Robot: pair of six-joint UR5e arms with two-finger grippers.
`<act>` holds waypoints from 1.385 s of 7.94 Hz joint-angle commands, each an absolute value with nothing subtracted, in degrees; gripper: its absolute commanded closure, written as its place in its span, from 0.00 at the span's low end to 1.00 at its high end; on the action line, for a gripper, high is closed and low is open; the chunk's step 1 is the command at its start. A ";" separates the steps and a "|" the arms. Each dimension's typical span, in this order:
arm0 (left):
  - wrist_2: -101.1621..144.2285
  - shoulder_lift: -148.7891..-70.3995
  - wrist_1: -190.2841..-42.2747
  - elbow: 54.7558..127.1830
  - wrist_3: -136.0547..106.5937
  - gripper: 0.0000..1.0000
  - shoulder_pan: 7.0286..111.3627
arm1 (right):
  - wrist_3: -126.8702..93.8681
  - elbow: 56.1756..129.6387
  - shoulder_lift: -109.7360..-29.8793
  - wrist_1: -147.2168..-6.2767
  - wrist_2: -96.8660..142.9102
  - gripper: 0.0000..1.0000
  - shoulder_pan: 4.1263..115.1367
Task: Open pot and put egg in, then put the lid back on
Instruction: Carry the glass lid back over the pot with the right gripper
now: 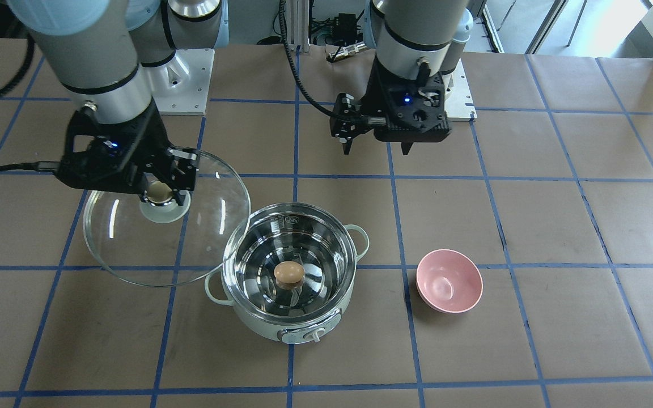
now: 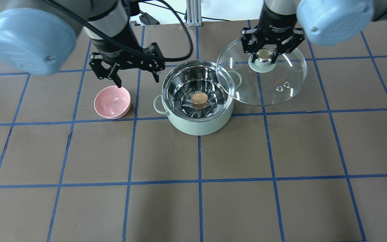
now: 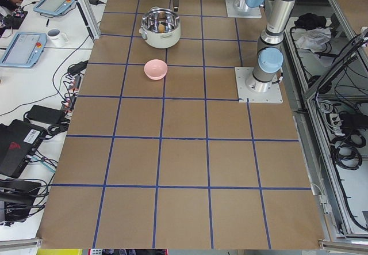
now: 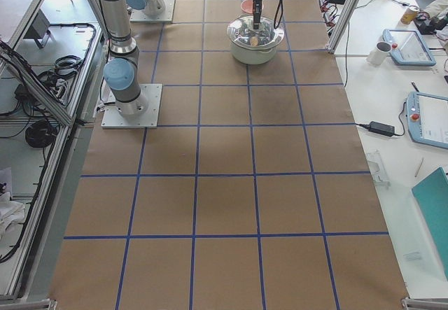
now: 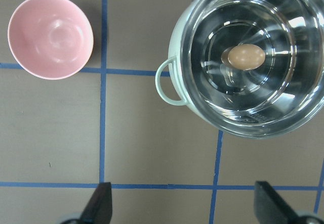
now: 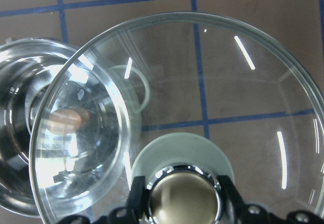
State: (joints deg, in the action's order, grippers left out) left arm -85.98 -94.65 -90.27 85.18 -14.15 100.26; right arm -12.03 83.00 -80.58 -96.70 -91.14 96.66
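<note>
Here you see the pot (image 2: pixel 198 127) standing uncovered on the table (image 2: pixel 233 161) in front of the two arms, its control knob facing away from the robot's base. The egg (image 2: pixel 199 97) lies on the shiny steel floor of the pot, roughly at its centre. You can confirm this in the left wrist view, where the egg sits clear of the steel wall on all sides.

The right gripper (image 2: pixel 264 56) is clamped on the beige knob of the lid (image 2: pixel 281 85), one finger on each side of the knob, as the right wrist view shows from close up. The lid hangs from that grip beside the pot, on the robot's right, dome side up. In the overhead view its glass edge overlaps the pot's rim and the loop handle on that side. Whether glass and rim touch, you cannot tell.

The left gripper (image 2: pixel 137 80) hovers above the table between the pot and the pink bowl (image 2: pixel 112 102), its jaws spread wide with nothing between them. In the left wrist view you find the two fingertips (image 5: pixel 101 206) at the lower edge, well apart. The bowl sits on the robot's left of the pot, apart from it.
</note>
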 commanded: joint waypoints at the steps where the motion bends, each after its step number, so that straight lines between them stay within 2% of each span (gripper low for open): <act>1: -82.07 -92.82 -94.12 85.25 -5.57 0.00 90.18 | -22.21 82.53 -74.55 -105.71 -90.88 1.00 105.01; 4: -89.28 -92.38 -93.26 85.34 -3.87 0.00 91.57 | -29.51 82.53 -69.44 -112.23 -90.62 1.00 109.24; 7: -93.08 -92.37 -93.16 84.47 -5.18 0.00 94.66 | -34.63 82.88 -67.60 -113.38 -86.66 1.00 110.91; 11: -93.08 -92.20 -93.16 84.46 -5.10 0.00 94.66 | -30.08 83.06 -67.50 -113.20 -87.71 1.00 110.92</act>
State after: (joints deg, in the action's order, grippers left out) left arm -93.06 -92.23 -93.17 84.49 -5.11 94.62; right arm -33.04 82.94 -67.50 -113.21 -87.07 110.95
